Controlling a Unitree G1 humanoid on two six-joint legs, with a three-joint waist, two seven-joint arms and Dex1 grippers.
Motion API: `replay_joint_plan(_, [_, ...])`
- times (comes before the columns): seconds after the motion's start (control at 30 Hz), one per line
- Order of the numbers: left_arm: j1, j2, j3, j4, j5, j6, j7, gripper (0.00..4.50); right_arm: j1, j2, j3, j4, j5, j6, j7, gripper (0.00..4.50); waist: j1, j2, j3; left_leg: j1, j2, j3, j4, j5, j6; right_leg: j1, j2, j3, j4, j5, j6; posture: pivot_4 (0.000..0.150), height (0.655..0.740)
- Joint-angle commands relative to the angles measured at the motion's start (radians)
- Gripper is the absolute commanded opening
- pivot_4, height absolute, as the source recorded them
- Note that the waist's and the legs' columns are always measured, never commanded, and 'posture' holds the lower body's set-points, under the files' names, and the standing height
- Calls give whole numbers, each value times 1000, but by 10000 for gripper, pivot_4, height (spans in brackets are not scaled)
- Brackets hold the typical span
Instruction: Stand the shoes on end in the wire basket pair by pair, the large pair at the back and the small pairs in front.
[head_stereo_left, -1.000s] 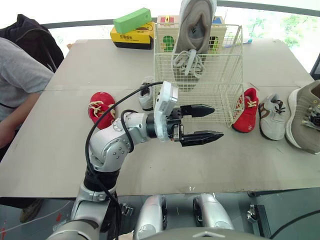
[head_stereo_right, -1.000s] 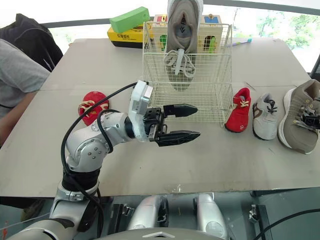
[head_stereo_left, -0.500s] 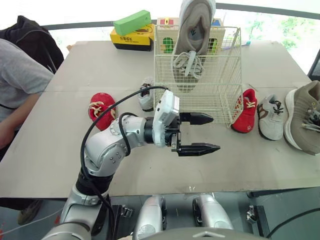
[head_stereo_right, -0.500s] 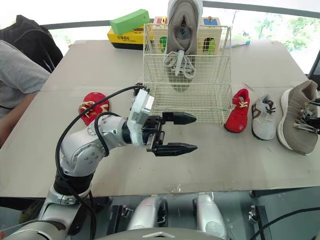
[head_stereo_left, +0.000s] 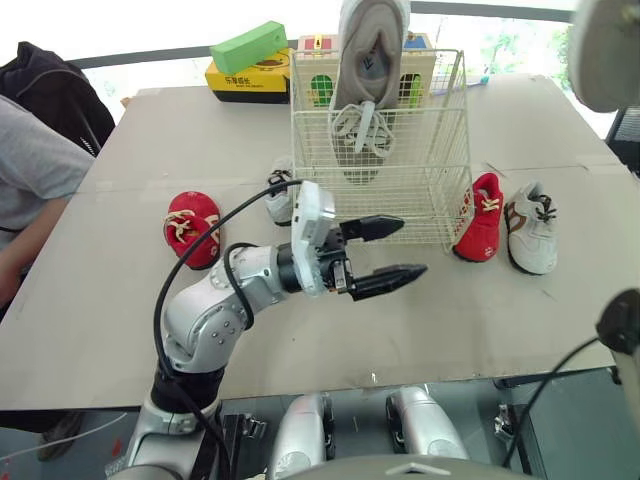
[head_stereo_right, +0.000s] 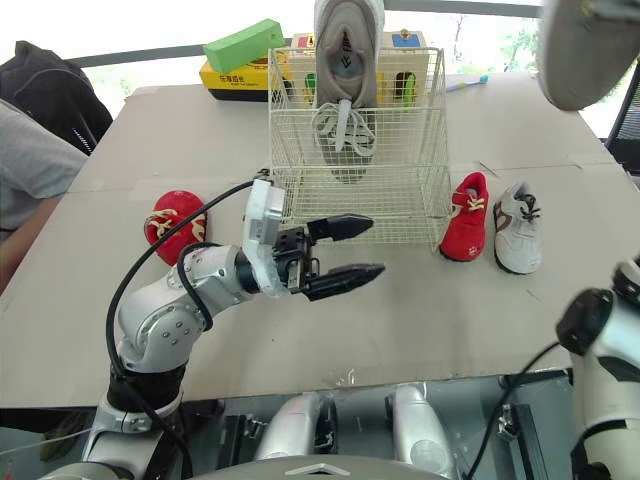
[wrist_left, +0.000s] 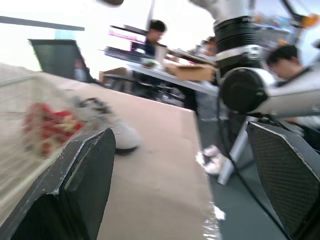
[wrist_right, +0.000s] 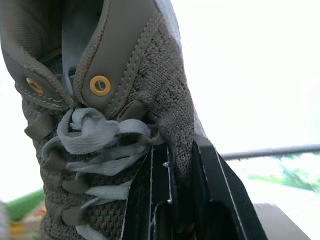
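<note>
Cardboard-covered table (head_stereo_left: 120, 330) beside bright windows. Far to the left of the left pincer (head_stereo_left: 395, 250), a seated person (head_stereo_left: 25, 170) and a black backpack (head_stereo_left: 50, 85). Just past that pincer's fingertips, a wire basket (head_stereo_left: 430, 190), upright on the table. Inside it, against the far wall, one large grey shoe (head_stereo_left: 365, 70) on end: toe down, heel well above the rim. High up and far right of the left pincer, clear of the basket, a second large grey shoe (head_stereo_right: 585, 50), sole away from the head camera. Clamped at its collar, beside the laces, by the right pincer (wrist_right: 175, 150), fingers closed on the knit. Of the left pincer itself: fingers spread wide, nothing between them. Hovers over bare table in front of the basket. To its right, on the table just beside the basket, a small red shoe (head_stereo_left: 478, 215) and a small white shoe (head_stereo_left: 530, 228), side by side. Behind its wrist, partly hidden, a small grey-white shoe (head_stereo_left: 278, 198) near the basket's left corner; farther left, a second small red shoe (head_stereo_left: 190, 228). Beyond the basket, a yellow box (head_stereo_left: 245, 78) with a green block (head_stereo_left: 248, 45) on top.
</note>
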Motion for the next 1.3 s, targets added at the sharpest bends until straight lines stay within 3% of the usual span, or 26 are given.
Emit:
replay_joint_plan(0.03, [78,27,92,-68,-40,-62,-3,45000,-116,158,110,149,-76,-305,15,386,-6,-1,0,-1,0,1,0,0,0,-1,-1,1,0,0,0,1500,7400])
replay_joint_plan(0.17, [103,42,135,-88,-85,-68,9,45000,-201,264,171,411,-173,-605,44,386,17,-2,1,-3,-1,2,0,0,0,-4,-5,0,0,0,0,1500,7400])
replay_joint_plan(0.4, [134,57,177,-128,-75,-92,86,45000,-208,338,244,694,-287,-891,49,386,25,-3,1,-7,-1,3,-2,1,-1,-3,-7,-1,-7,0,0,1500,7400])
replay_joint_plan(0.73, [194,72,184,-102,-26,-174,93,45000,-38,370,344,764,-424,-1047,16,386,11,-5,-1,-1,2,3,-9,0,0,-3,-5,-1,-5,0,0,1500,7400])
replay_joint_plan(1.1, [194,70,175,-63,-12,-210,76,45000,18,394,441,759,-532,-1144,41,386,-13,-10,-5,14,2,5,-12,0,0,10,-5,2,-5,0,-1,1500,7400])
replay_joint_plan(1.3, [202,69,161,-59,3,-228,66,45000,-25,386,469,860,-592,-1215,-9,386,-34,-11,-7,16,4,7,-12,0,0,10,-4,5,-5,0,-1,1500,7400])
